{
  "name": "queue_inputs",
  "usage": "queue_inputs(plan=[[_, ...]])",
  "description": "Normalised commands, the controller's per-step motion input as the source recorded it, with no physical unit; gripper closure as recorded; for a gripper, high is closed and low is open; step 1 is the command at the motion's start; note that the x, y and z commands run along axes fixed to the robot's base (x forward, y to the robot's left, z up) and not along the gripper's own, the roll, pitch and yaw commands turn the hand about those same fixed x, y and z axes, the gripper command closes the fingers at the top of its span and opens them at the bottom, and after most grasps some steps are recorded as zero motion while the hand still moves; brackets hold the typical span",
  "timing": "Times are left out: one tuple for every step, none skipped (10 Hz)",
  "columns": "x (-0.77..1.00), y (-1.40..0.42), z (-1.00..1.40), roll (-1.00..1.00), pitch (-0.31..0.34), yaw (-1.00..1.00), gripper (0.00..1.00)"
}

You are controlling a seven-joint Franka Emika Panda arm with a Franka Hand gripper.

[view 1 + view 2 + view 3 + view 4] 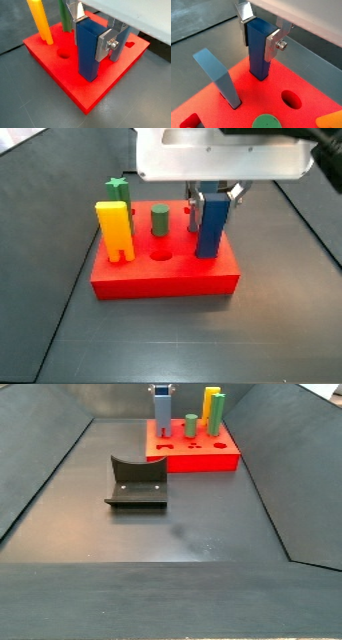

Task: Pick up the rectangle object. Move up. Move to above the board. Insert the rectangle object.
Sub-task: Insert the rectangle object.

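Note:
The rectangle object is a tall dark blue bar standing upright with its lower end in the red board. It also shows in a wrist view and in both side views. My gripper is shut on the bar's upper part, one silver finger on each side, and it shows from the side. The board shows in the remaining views too.
On the board stand a yellow-orange notched block, a green round peg, another green peg and a grey-blue block. A round hole is open. The fixture stands on the dark floor in front of the board.

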Motion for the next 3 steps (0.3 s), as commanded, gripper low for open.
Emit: queue_inputs(plan=[[0.00, 0.00, -0.06, 0.00, -0.020, 0.00, 1.00], [0.00, 0.00, 0.00, -0.02, -0.009, 0.00, 1.00], [0.00, 0.00, 0.00, 0.00, 0.000, 0.00, 1.00]])
